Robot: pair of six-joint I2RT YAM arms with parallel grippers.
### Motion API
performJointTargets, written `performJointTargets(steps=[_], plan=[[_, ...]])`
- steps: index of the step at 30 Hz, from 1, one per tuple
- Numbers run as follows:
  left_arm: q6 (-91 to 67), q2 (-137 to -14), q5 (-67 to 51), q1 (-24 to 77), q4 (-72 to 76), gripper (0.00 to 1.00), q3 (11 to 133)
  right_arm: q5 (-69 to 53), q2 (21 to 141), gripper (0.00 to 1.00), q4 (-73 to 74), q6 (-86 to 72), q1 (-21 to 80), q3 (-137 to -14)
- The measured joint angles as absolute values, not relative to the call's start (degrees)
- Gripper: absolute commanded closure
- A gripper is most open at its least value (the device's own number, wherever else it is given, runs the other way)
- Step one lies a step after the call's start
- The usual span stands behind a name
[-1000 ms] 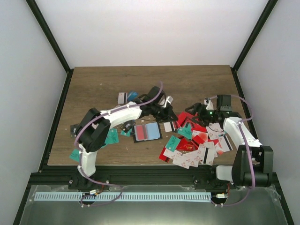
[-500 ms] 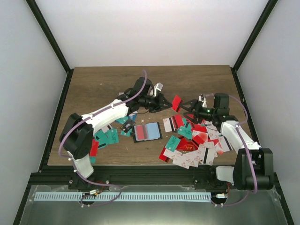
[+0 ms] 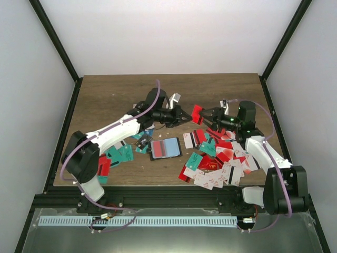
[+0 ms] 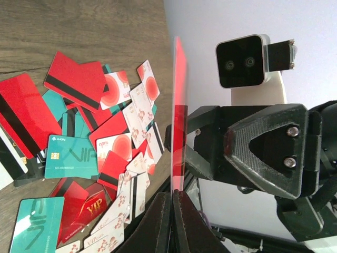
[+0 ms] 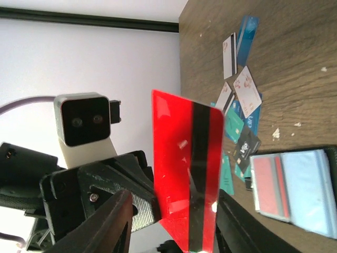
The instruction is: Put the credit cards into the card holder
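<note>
The left arm (image 3: 121, 129) reached from the lower left toward the middle of the top view, and the left jaws were closed tight on 1 red card (image 3: 197, 114) with a dark stripe, lifted clear of the worktop (image 3: 116, 95). In the left wrist view that card (image 4: 179, 105) stood edge-on, rising from the pinched tips at the bottom of the frame. The right arm (image 3: 258, 145) came in from the right, and the right jaws met the same card from the other side. In the right wrist view the card (image 5: 187, 179) faced the camera between the 2 fingers, which stood partly apart, a gap showing at the left one; no firm hold could be seen there.

The card holder (image 3: 165, 148) lay open and flat at the centre of the top view, below the raised card, with 1 pink and 1 pale blue sleeve showing. Most credit cards (image 3: 216, 163) lay heaped at the lower right; a few teal cards (image 3: 124, 153) lay left of the holder.
</note>
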State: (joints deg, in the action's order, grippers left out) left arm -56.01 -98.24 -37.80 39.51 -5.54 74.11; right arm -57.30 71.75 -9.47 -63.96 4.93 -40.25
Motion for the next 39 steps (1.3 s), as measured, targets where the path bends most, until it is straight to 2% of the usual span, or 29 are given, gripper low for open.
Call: performJointTargets(steps=[5, 9, 10, 13, 16, 18, 21, 28, 33, 37, 39], plan=[[-56.97, -96.31, -37.74, 39.11, -4.23, 0.96, 72.99, -57.36, 71.75, 0.85, -13.02, -66.98, 5.56, -40.07], [-57.41, -95.07, -37.67, 39.03, -2.61, 0.96, 72.14, -57.49, 71.75, 0.98, -13.85, -67.81, 5.89, -40.07], [-57.47, -94.98, -37.60, 39.03, -2.59, 0.93, 71.94, -57.63, 71.75, 0.99, -14.04, -67.66, 5.91, -40.07], [-57.06, -94.96, -37.58, 38.89, -2.74, 0.73, 70.78, -58.19, 71.75, 0.99, -14.63, -67.16, 6.15, -40.14], [-55.42, -94.74, -37.76, 38.85, -3.90, 0.57, 70.61, -58.85, 72.05, 0.99, -14.63, -66.48, 7.25, -40.14], [-52.88, -93.47, -37.52, 38.33, -5.96, 0.51, 70.30, -59.70, 72.97, 0.99, -14.66, -65.36, 8.45, -40.47], [-49.01, -89.58, -37.12, 36.56, -9.15, 0.47, 69.04, -60.84, 74.22, 0.99, -14.68, -64.23, 10.11, -40.64], [-44.12, -75.96, -39.86, 29.39, -11.46, 0.48, 61.71, -63.61, 74.04, 0.99, -15.73, -63.59, 14.87, -40.64], [-44.97, -71.79, -46.33, 28.40, -9.04, 0.51, 56.53, -63.61, 71.22, 0.99, -16.99, -65.36, 18.81, -41.08], [-47.88, -69.60, -50.52, 28.40, -5.08, 0.59, 53.74, -62.22, 69.69, 0.99, -18.55, -66.83, 23.20, -43.07], [-49.23, -68.51, -52.05, 28.42, -3.36, 0.68, 53.10, -60.95, 69.21, 0.99, -19.20, -67.46, 25.19, -44.29]])
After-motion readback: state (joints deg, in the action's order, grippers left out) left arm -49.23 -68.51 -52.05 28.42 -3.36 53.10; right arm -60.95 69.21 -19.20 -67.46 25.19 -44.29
